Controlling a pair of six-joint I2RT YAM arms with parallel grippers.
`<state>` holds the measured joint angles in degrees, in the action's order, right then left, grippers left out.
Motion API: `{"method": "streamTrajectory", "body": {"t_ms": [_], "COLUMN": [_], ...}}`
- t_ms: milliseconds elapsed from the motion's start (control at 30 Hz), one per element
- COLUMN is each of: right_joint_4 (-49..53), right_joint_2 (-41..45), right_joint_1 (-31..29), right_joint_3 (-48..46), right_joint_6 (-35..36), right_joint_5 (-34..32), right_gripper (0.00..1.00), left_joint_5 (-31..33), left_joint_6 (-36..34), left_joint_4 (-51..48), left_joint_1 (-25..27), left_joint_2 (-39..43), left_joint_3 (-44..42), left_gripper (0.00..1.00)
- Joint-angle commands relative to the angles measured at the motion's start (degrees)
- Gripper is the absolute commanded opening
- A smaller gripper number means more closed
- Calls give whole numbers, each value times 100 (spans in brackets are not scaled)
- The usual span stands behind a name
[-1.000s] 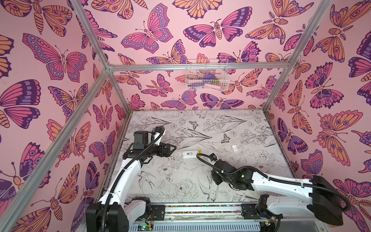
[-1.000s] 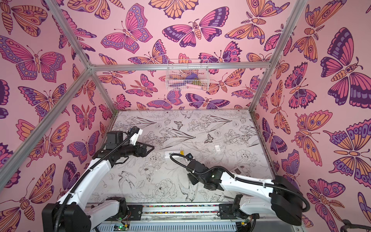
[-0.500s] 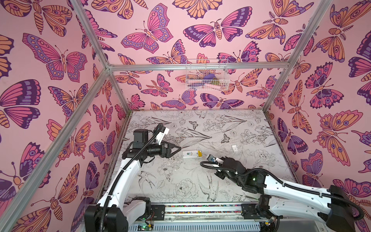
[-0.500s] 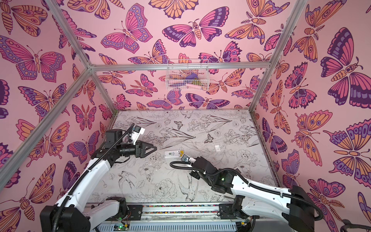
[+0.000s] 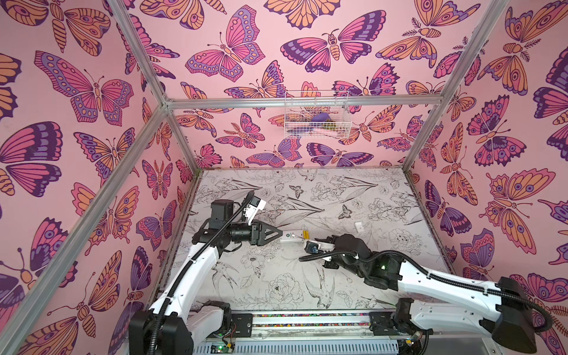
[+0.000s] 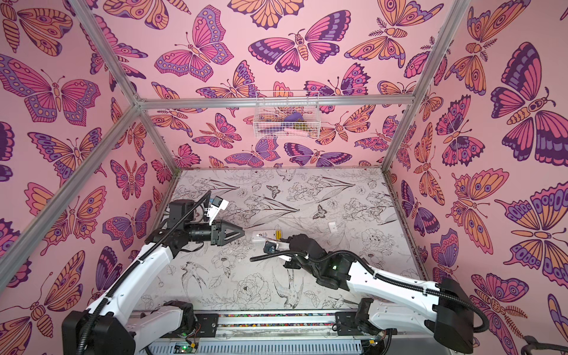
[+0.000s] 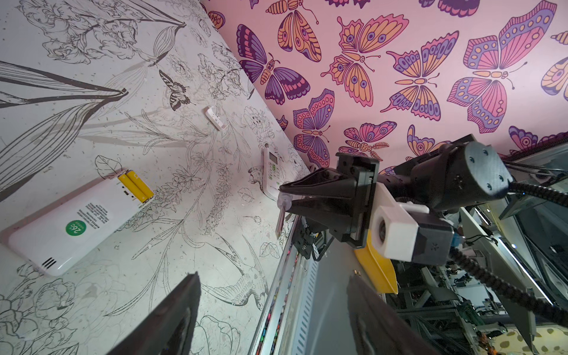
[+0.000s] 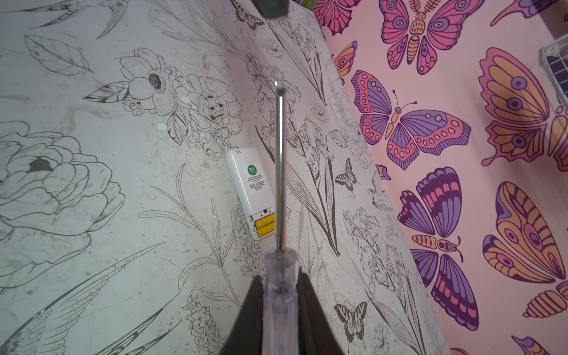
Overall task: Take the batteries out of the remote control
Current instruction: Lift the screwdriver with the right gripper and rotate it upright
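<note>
**Centre of both top views.** The white remote control (image 5: 285, 239) lay back-up on the flower-printed table (image 5: 276, 276). Its cover was off and two yellow batteries (image 5: 305, 234) sat side by side in the open bay at its right end. From above I saw them only as a small yellow patch; the wrist views showed them plainly.

**Left gripper** (image 5: 278, 233). It was just left of the remote. In the left wrist view its fingers (image 7: 175, 313) stood wide apart along the bottom edge, cut off by the frame, with nothing between them.

**Right gripper** (image 8: 279, 276). At bottom centre of its wrist view it was closed on the clear handle of a screwdriver (image 8: 279, 172). The shaft ran up past the remote's right edge to a blurred tip, and I could not tell whether it touched anything. From above, the grip was hard to make out.

**Other items.**
- A small white cover (image 5: 358, 226) lay apart, right of centre.
- A second remote (image 7: 272, 170), keys up, was partly hidden behind the right gripper.
- The wall basket (image 5: 316, 92) held things too small to name.
</note>
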<state>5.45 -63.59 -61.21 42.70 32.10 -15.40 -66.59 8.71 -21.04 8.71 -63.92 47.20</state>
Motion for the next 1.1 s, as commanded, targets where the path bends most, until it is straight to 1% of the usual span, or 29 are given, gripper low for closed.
{"method": "streamTrajectory", "body": {"t_ms": [0, 133, 367, 500, 567, 667, 700, 867, 933, 967, 1033, 1067], "right_joint_4": [-91, -36, -133, -146, -55, -98, -115, -8, -100, -122, -53, -12], "right_joint_2": [-117, -304, -485, -564, -582, -555, -558, -535, -503, -499, -522, -515], "right_joint_1": [0, -83, -127, -201, -259, -295, -291, -342, -352, -356, -354, -360], "right_joint_3": [237, 438, 555, 608, 669, 618, 617, 688, 629, 614, 666, 687], "right_joint_6": [186, 139, 129, 143, 127, 129, 128, 69, 76, 70, -10, -45], "right_joint_5": [344, 283, 325, 206, 93, 107, 108, 16, -4, -54, -129, -134], "right_gripper": [0, 0, 0, 0, 0, 0, 0, 0, 0, 0, 0, 0], "left_joint_5": [-109, 7, 163, 197, 249, 277, 278, 295, 309, 304, 304, 304], "left_joint_6": [70, 150, 386, 386, 420, 421, 392, 508, 502, 478, 485, 496], "left_joint_4": [237, 297, 446, 521, 527, 542, 551, 563, 586, 589, 590, 588], "left_joint_1": [203, 365, 662, 768, 770, 788, 798, 785, 783, 781, 769, 761], "left_joint_2": [-83, -177, -335, -392, -404, -393, -388, -363, -336, -323, -297, -283], "left_joint_3": [-129, -191, -207, -212, -183, -215, -228, -185, -211, -224, -246, -253], "left_gripper": [76, 75, 67, 62, 57, 50, 46, 18, 11, 8, 6, 2]}}
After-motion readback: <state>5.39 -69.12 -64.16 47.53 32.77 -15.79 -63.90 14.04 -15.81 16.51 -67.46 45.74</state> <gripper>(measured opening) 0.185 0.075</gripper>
